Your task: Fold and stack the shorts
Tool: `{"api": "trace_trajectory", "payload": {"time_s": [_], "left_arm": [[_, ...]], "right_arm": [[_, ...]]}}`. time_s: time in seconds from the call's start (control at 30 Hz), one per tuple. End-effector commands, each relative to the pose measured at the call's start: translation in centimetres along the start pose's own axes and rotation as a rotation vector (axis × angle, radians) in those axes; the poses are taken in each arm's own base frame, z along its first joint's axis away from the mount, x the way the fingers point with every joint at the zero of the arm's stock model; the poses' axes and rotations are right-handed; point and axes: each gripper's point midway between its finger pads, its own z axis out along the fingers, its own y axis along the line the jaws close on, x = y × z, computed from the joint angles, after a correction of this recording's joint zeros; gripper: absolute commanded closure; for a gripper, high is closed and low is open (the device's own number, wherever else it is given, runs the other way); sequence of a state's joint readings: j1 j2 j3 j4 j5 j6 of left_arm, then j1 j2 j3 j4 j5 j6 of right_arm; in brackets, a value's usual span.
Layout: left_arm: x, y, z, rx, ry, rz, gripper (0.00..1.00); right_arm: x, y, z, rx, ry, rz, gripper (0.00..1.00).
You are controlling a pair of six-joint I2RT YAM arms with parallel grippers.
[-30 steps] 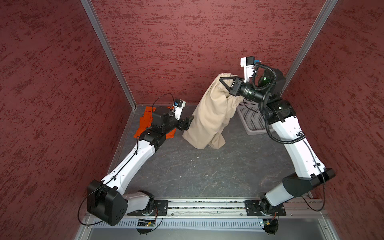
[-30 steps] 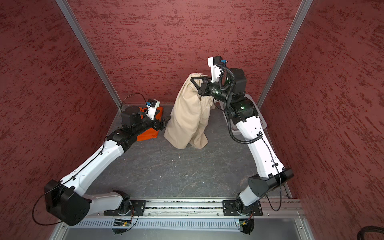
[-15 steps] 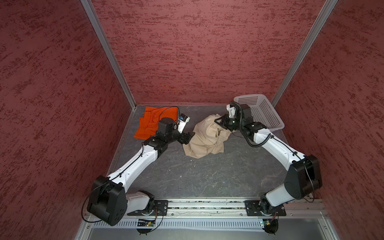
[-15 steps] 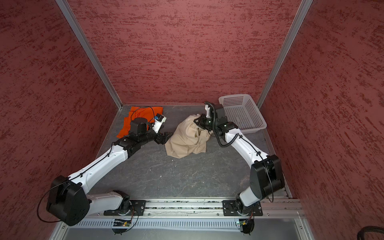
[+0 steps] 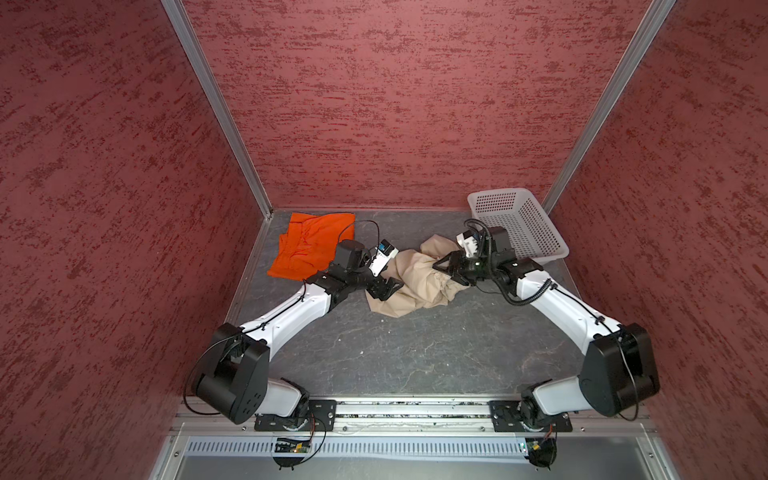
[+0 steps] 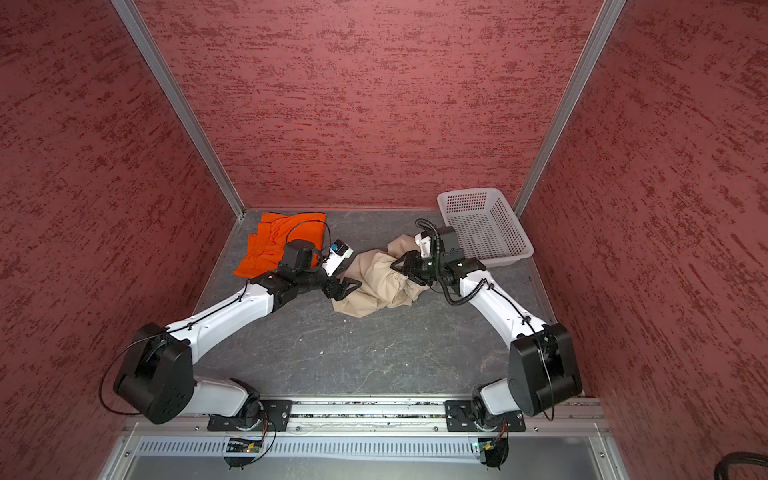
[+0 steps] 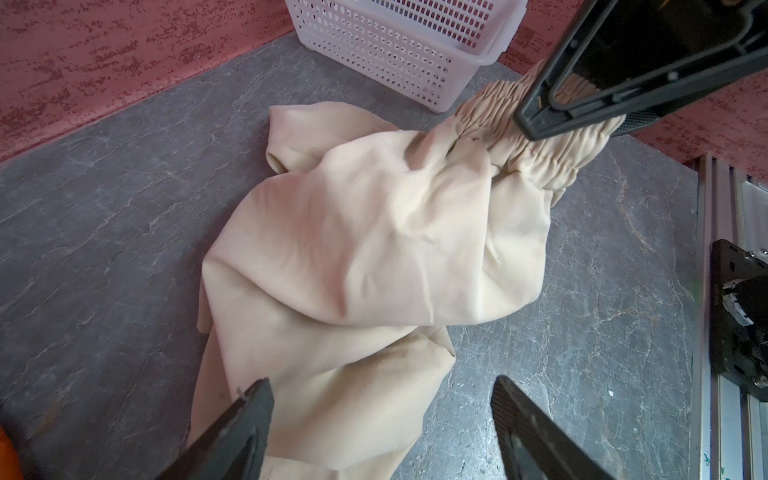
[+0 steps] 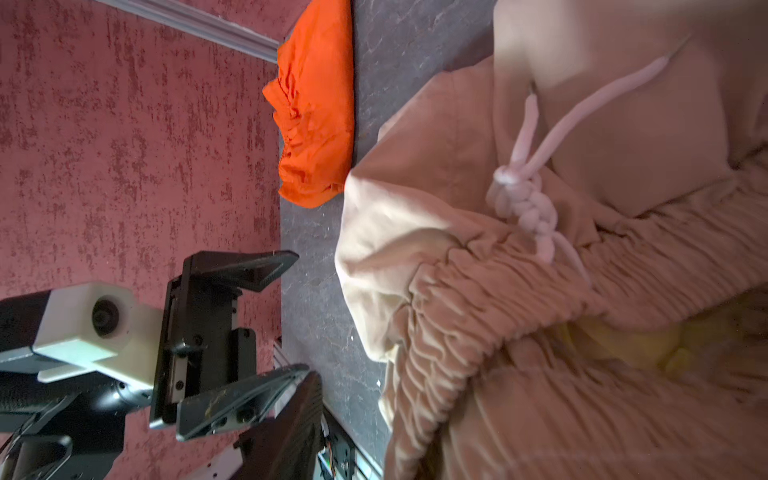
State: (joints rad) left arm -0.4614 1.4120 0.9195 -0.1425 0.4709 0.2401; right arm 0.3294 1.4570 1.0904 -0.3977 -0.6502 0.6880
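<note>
Nearest, the left end effector [image 7: 380, 384] hangs released, jaws wide, over the beige shorts [image 5: 409, 286], crumpled mid-worktop [image 5: 395, 353]. Beyond, the right end effector [image 5: 444, 268] meets the gathered waistband [image 7: 540, 158]; we cannot tell whether it grips. We judge a one-sided pull would bunch this soft, limp cloth further. Farthest lie the wrinkled orange shorts [image 5: 309, 245] and a rigid perforated basket [image 5: 494, 203].

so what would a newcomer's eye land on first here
The crumpled beige shorts heaped in the middle, with the right gripper at their gathered waistband and the left gripper open at the opposite edge. Next, the bright orange shorts lying near the back left corner, and the white basket in the back right corner.
</note>
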Motion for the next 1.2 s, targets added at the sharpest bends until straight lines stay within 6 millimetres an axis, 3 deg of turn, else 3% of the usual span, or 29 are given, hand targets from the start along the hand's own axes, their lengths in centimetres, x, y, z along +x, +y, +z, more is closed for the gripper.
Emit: {"api": "trace_trajectory", "payload": {"time_s": [0.0, 0.07, 0.13, 0.2, 0.3, 0.4, 0.57, 0.67, 0.93, 1.17], "left_arm": [[-0.6, -0.5, 0.4, 0.029, -0.027, 0.011, 0.17], [-0.6, -0.6, 0.6, 0.036, -0.023, 0.015, 0.17], [-0.7, -0.7, 0.6, 0.038, -0.025, 0.019, 0.17], [-0.7, -0.9, 0.7, 0.041, -0.024, 0.023, 0.17], [-1.0, -1.0, 0.7, 0.036, -0.032, 0.037, 0.17], [-1.3, -1.0, 0.6, 0.02, -0.037, 0.048, 0.17], [-2.0, -0.5, 0.2, -0.019, -0.056, 0.047, 0.17], [-2.8, -0.3, -0.3, -0.045, -0.09, 0.042, 0.17], [-4.4, -0.6, -0.6, -0.048, -0.158, 0.051, 0.17], [-4.1, -1.0, 0.2, -0.036, -0.16, 0.061, 0.17]], "right_arm": [[2.0, 0.1, 0.2, -0.02, 0.13, -0.045, 0.5], [2.4, -1.4, 0.1, 0.059, 0.149, -0.057, 0.55], [2.6, -2.3, -0.2, 0.124, 0.167, -0.063, 0.67], [2.3, -1.7, -0.6, 0.123, 0.162, -0.074, 0.78], [0.8, 1.2, -1.6, 0.052, 0.092, -0.1, 0.9], [-1.7, 6.0, -3.8, -0.067, -0.039, -0.149, 0.96], [-6.5, 15.1, -9.2, -0.278, -0.299, -0.279, 1.0], [-8.6, 19.3, -12.5, -0.353, -0.442, -0.349, 1.0], [-11.3, 26.1, -19.0, -0.479, -0.685, -0.463, 1.0], [-11.9, 28.4, -22.5, -0.495, -0.807, -0.504, 1.0]]}}
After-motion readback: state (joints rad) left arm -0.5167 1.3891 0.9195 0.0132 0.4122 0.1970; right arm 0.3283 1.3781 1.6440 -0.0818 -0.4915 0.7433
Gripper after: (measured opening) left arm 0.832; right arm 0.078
